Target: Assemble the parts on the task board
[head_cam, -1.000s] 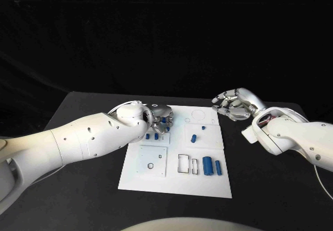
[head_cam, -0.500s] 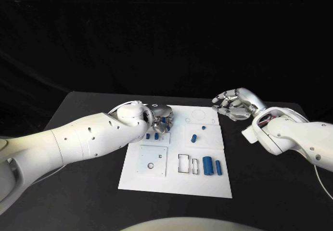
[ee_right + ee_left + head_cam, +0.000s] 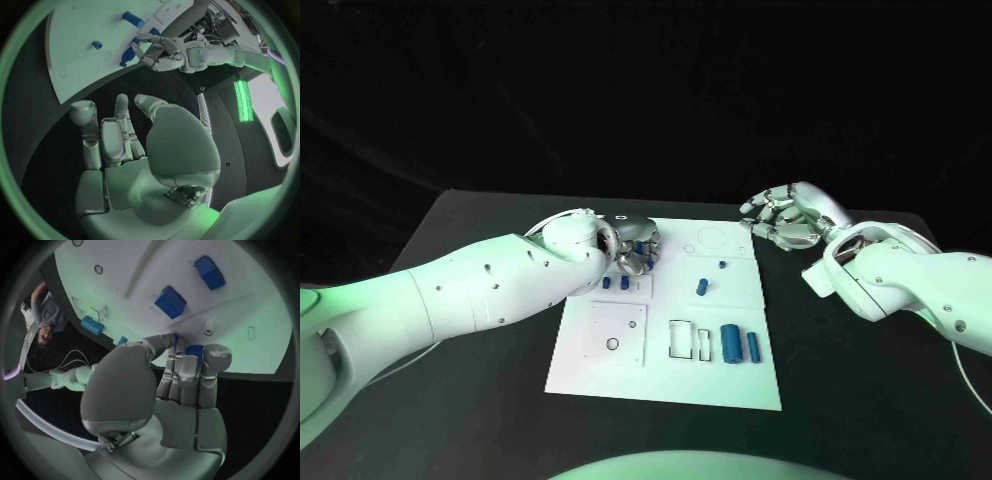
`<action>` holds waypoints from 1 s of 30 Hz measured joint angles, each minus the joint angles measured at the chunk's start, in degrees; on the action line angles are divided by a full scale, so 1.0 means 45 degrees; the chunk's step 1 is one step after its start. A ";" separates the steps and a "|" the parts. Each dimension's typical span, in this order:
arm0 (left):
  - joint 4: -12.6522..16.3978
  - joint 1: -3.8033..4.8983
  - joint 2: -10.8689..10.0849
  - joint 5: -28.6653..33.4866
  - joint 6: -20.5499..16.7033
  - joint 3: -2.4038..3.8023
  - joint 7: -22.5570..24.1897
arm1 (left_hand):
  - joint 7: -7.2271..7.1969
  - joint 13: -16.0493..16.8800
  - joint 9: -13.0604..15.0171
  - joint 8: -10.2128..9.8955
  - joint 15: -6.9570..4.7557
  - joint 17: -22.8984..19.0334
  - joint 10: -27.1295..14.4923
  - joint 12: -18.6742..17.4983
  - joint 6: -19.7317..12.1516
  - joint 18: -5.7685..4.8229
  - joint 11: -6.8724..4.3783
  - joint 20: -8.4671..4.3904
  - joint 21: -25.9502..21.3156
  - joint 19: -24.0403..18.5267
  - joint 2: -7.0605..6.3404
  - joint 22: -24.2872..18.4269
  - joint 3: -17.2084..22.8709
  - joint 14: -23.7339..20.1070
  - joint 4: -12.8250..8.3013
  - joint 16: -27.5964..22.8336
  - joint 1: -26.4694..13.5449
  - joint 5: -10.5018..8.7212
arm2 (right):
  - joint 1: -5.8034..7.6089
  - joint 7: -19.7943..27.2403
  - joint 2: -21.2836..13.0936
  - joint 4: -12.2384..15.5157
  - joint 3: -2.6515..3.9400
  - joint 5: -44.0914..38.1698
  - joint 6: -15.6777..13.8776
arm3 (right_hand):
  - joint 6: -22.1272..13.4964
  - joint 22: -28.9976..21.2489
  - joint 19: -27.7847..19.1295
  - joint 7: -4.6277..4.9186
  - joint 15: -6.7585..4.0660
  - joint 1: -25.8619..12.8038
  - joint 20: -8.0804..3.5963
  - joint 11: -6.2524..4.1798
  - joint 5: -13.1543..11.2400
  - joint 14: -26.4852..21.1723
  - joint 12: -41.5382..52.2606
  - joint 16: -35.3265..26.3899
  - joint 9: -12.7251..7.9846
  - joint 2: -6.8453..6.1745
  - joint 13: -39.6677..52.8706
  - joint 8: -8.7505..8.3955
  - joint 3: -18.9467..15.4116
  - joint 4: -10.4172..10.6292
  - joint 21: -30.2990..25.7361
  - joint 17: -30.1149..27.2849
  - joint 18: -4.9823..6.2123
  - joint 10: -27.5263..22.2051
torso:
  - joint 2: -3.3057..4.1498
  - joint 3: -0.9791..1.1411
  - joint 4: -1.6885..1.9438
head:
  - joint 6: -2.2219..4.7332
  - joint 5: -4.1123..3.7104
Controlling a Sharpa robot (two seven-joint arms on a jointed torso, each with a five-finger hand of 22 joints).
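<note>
Our left hand (image 3: 636, 255) pinches a blue part (image 3: 194, 351) over the task board (image 3: 672, 370)'s far-left corner, nearer than our empty, half-curled right hand (image 3: 783, 217).

We see a smooth, matt white task board (image 3: 668, 370) on a matt black table (image 3: 473, 400). The blue parts (image 3: 733, 344) look like satiny plastic. Both hands, left (image 3: 635, 252) and right (image 3: 783, 218), show brushed silver metal; arm shells look glossy white plastic.
</note>
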 measured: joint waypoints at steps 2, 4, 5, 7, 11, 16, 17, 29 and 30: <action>-0.0024 -0.0026 0.0008 0.0007 -0.0055 0.0012 0.0013 | 0.0030 -0.0003 -0.0022 -0.0047 0.0000 -0.0039 0.0002 -0.0057 0.0030 0.0001 0.0037 0.0000 0.0000 0.0000 -0.0063 0.0000 0.0000 0.0000 0.0000 0.0000 -0.0063 0.0000 | 0.0000 0.0000 -0.0005 0.0002 0.0000 0.0000 0.0000 | 0.0001 0.0000 0.0000 -0.0001 0.0000 0.0000 0.0000 0.0001 0.0000 0.0000 0.0000 0.0000 0.0000 0.0000 0.0000 0.0000 0.0000 0.0000 0.0000 0.0000 0.0000 0.0001 | -0.0001 0.0000 -0.0001 | -0.0009 -0.0010; -0.0038 -0.0057 0.0012 0.0014 -0.0128 0.0025 0.0028 | 0.0048 -0.0003 -0.0022 -0.0047 0.0000 -0.0057 0.0004 -0.0084 0.0048 0.0000 0.0038 0.0000 0.0000 0.0000 -0.0028 0.0000 0.0000 -0.0001 0.0000 0.0000 -0.0128 0.0000 | 0.0000 0.0000 -0.0010 0.0005 0.0000 0.0000 0.0000 | 0.0001 0.0000 0.0000 -0.0001 0.0000 0.0000 0.0000 0.0001 0.0000 0.0000 0.0000 0.0000 0.0000 0.0000 0.0000 0.0000 0.0000 0.0000 0.0000 0.0000 0.0000 0.0001 | -0.0001 0.0000 -0.0001 | -0.0018 -0.0021; -0.0045 -0.0070 0.0013 0.0017 -0.0164 0.0028 0.0036 | 0.0051 -0.0003 -0.0022 -0.0047 0.0000 -0.0057 0.0033 -0.0088 0.0052 0.0000 0.0066 0.0000 0.0000 0.0000 -0.0028 -0.0001 0.0000 0.0000 0.0000 0.0000 -0.0127 0.0000 | 0.0000 0.0000 -0.0013 0.0007 0.0000 0.0000 0.0000 | 0.0001 0.0000 0.0000 -0.0001 0.0000 0.0000 0.0000 0.0001 0.0000 0.0000 0.0000 0.0000 0.0000 0.0000 0.0000 0.0000 0.0000 0.0000 0.0000 0.0001 0.0000 0.0001 | -0.0002 0.0000 -0.0002 | -0.0020 -0.0024; -0.0053 -0.0093 0.0013 0.0024 -0.0241 0.0029 0.0053 | 0.0114 -0.0003 -0.0022 -0.0047 0.0000 -0.0071 0.0055 -0.0089 0.0115 0.0001 0.0086 0.0000 0.0000 0.0000 -0.0028 0.0000 0.0000 0.0000 0.0001 0.0000 -0.0128 0.0000 | 0.0000 0.0001 -0.0018 0.0011 0.0000 0.0000 -0.0001 | 0.0001 0.0000 0.0000 -0.0001 0.0000 0.0000 0.0000 0.0001 0.0000 0.0000 0.0000 0.0000 0.0000 0.0000 0.0000 0.0000 0.0000 0.0000 0.0000 0.0001 0.0000 0.0001 | -0.0005 0.0000 -0.0005 | -0.0022 -0.0032; -0.0058 -0.0152 -0.0007 0.0040 -0.0460 0.0030 0.0101 | 0.0101 -0.0003 -0.0024 -0.0112 0.0000 -0.0108 0.0371 -0.0390 0.0375 0.0001 0.0081 0.0028 0.0109 0.0027 0.0009 0.0119 0.0050 -0.0001 -0.0050 0.0000 -0.0164 0.0000 | 0.0000 0.0001 -0.0026 0.0015 0.0000 0.0000 -0.0001 | 0.0001 0.0000 0.0000 -0.0001 0.0000 0.0000 0.0000 0.0001 0.0000 0.0000 0.0000 0.0000 0.0000 0.0000 0.0001 0.0000 0.0000 0.0000 0.0000 0.0001 0.0000 0.0001 | -0.0011 0.0000 -0.0004 | -0.0023 -0.0039; -0.0041 -0.0210 -0.0057 0.0088 -0.0709 0.0018 0.0166 | 0.0096 -0.0132 -0.0025 -0.0113 0.0000 -0.0204 0.0511 -0.0474 0.0504 -0.0192 0.0078 0.0047 0.0109 0.0047 0.0022 0.0170 0.0111 -0.0001 -0.0061 0.0000 -0.0177 0.0000 | 0.0000 0.0002 -0.0025 0.0017 0.0000 0.0000 -0.0001 | 0.0028 0.0000 0.0000 0.0027 0.0000 0.0000 0.0000 0.0002 0.0000 0.0000 0.0000 0.0000 0.0000 0.0000 0.0001 0.0000 0.0000 0.0000 0.0000 -0.0026 0.0000 0.0002 | -0.0017 0.0000 0.0001 | -0.0002 -0.0046; -0.0035 -0.0219 -0.0067 0.0099 -0.0750 0.0016 0.0178 | 0.0120 -0.0203 -0.0027 -0.0113 0.0000 -0.0239 0.0598 -0.0494 0.0528 -0.0201 0.0076 0.0047 0.0109 0.0047 0.0022 0.0171 0.0124 -0.0001 -0.0048 0.0000 -0.0177 0.0000 | 0.0000 0.0003 -0.0024 0.0017 0.0000 0.0000 -0.0001 | 0.0031 0.0000 0.0000 0.0030 0.0000 0.0000 0.0001 0.0002 0.0000 0.0000 0.0000 0.0000 0.0000 0.0000 0.0001 0.0000 0.0000 0.0000 0.0000 -0.0026 0.0000 0.0002 | -0.0018 0.0000 0.0004 | 0.0000 -0.0048; 0.0221 -0.0356 -0.0389 0.0373 -0.1215 0.0014 0.0316 | 0.0066 -0.0220 -0.0023 -0.0123 0.0001 -0.0474 0.0822 -0.0781 0.0794 -0.0199 0.0033 0.0002 0.0156 0.0092 0.0073 0.0194 0.0159 -0.0001 -0.0085 -0.0001 -0.0229 0.0000 | -0.0001 0.0015 -0.0017 0.0004 0.0000 -0.0001 -0.0005 | 0.0050 0.0000 0.0000 0.0049 0.0000 0.0000 0.0000 -0.0022 0.0000 0.0000 0.0000 0.0000 0.0001 0.0000 0.0002 0.0000 0.0000 0.0000 0.0000 -0.0026 0.0001 -0.0022 | -0.0028 -0.0012 0.0012 | 0.0073 -0.0032; 0.0270 -0.0369 -0.0442 0.0405 -0.1245 0.0014 0.0326 | 0.0066 -0.0221 -0.0022 -0.0157 0.0001 -0.0474 0.0840 -0.0784 0.0794 -0.0199 0.0033 0.0001 0.0156 0.0092 0.0073 0.0204 0.0160 -0.0001 -0.0085 -0.0001 -0.0228 0.0000 | -0.0003 0.0016 -0.0017 0.0002 0.0000 -0.0001 -0.0006 | 0.0050 0.0000 0.0000 0.0049 0.0000 0.0000 0.0000 -0.0022 0.0000 0.0000 0.0000 0.0000 0.0001 0.0000 0.0002 0.0000 0.0000 0.0000 0.0000 -0.0026 0.0000 -0.0022 | -0.0029 -0.0012 0.0012 | 0.0085 -0.0032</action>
